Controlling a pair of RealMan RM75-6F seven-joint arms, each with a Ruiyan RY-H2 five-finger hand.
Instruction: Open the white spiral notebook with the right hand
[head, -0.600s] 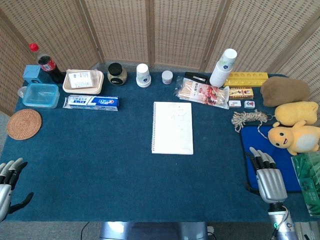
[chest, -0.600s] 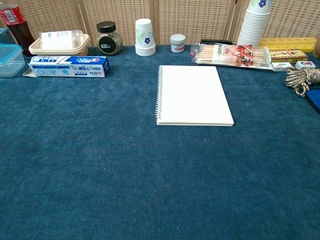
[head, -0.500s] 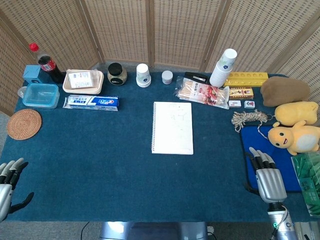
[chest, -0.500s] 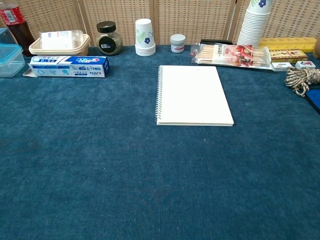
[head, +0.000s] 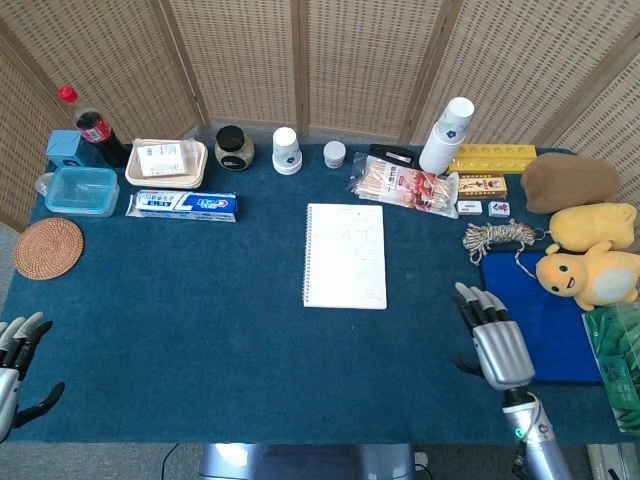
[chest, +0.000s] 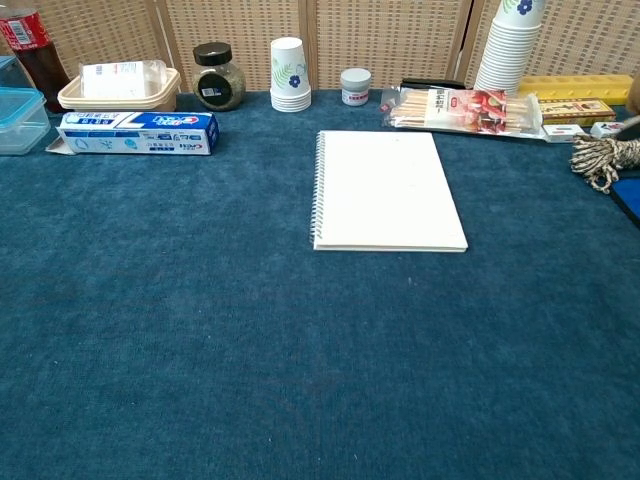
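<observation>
The white spiral notebook lies closed and flat at the middle of the blue table, its wire spine along the left edge. My right hand hovers palm down to the right of it and nearer the front edge, fingers spread, holding nothing, a good gap from the notebook. My left hand sits at the front left corner, fingers apart and empty. A bit of my right hand shows at the right edge of the chest view.
Behind the notebook stand paper cups, a small jar and a snack packet. A toothpaste box lies at left. A rope coil, blue mat and yellow plush toys sit right of my right hand.
My right hand has moved left, partly off the blue mat and closer to the notebook. The notebook and the left hand are unchanged.
</observation>
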